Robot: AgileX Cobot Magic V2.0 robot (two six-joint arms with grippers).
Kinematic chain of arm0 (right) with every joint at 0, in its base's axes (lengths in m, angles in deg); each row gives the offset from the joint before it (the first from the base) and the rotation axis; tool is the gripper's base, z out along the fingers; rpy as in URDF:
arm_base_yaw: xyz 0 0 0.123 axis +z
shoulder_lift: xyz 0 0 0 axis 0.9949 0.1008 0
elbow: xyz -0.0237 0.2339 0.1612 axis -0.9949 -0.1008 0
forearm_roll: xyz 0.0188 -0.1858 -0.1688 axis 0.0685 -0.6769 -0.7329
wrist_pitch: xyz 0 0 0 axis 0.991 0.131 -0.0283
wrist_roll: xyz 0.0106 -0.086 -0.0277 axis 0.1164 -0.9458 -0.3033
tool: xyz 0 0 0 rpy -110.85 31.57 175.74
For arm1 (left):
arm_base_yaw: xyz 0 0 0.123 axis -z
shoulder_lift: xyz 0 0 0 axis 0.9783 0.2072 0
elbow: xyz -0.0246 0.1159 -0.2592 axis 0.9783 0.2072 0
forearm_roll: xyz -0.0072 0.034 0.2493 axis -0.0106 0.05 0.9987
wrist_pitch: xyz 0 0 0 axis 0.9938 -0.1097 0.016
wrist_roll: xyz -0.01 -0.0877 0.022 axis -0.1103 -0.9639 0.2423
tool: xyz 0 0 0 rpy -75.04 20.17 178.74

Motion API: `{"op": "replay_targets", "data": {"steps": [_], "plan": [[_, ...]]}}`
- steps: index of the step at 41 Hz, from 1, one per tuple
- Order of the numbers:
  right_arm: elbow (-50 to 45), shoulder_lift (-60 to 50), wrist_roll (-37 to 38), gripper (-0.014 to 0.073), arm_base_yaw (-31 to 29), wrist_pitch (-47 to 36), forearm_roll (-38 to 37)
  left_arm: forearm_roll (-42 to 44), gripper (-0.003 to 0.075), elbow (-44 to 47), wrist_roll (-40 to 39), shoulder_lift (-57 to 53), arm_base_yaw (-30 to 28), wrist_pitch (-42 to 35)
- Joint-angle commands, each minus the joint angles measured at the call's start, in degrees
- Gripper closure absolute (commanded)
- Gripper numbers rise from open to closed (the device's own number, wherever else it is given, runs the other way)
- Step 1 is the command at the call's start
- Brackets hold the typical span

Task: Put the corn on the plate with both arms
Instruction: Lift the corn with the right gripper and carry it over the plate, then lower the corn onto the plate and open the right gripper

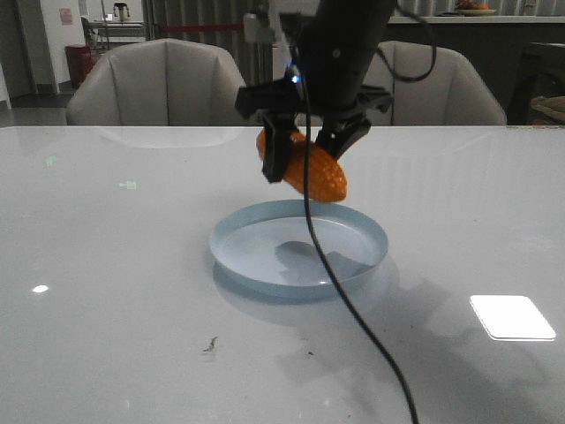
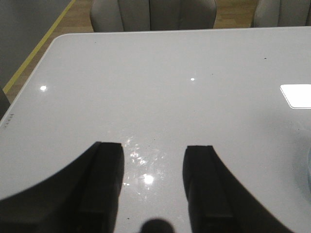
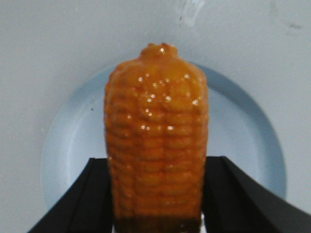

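Observation:
The orange corn (image 1: 311, 170) hangs tilted in the air above the far half of the pale blue plate (image 1: 265, 265), clear of it. My right gripper (image 1: 305, 163) is shut on the corn, with a black finger on each side. In the right wrist view the corn (image 3: 155, 121) stands between the fingers of my right gripper (image 3: 155, 167), and the plate (image 3: 243, 145) lies beneath it. My left gripper (image 2: 153, 148) is open and empty over bare white table. It does not show in the front view.
A black cable (image 1: 353, 309) hangs from the right arm across the plate toward the table's front edge. Two grey chairs (image 1: 159, 84) (image 1: 441, 84) stand behind the far table edge. A bright light patch (image 1: 512, 316) lies at the right.

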Motion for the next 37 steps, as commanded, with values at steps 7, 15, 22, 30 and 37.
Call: {"op": "replay_targets", "data": {"steps": [7,15,22,30,37], "plan": [[2.0,1.97,-0.57,0.0244,0.16,0.55,0.26,-0.87,0.0352,-1.53,-0.05,-0.53,-0.03,-4.31],[2.0,4.34,-0.57,0.0052,0.35,1.46,0.38,-0.87,0.0352,-1.53,-0.05,-0.53,-0.03,-4.31],[2.91,3.9,-0.57,0.002,0.38,1.53,0.38,-0.87,0.0352,-1.53,-0.05,-0.53,-0.03,-4.31],[8.47,3.24,-0.57,0.0021,0.3,4.45,0.11,-0.87,0.0352,-1.53,-0.05,-0.53,-0.03,-4.31],[14.96,1.81,-0.57,0.0021,-0.61,10.15,-2.92,-0.87,0.0352,-1.53,-0.05,-0.53,-0.03,-4.31]]}}
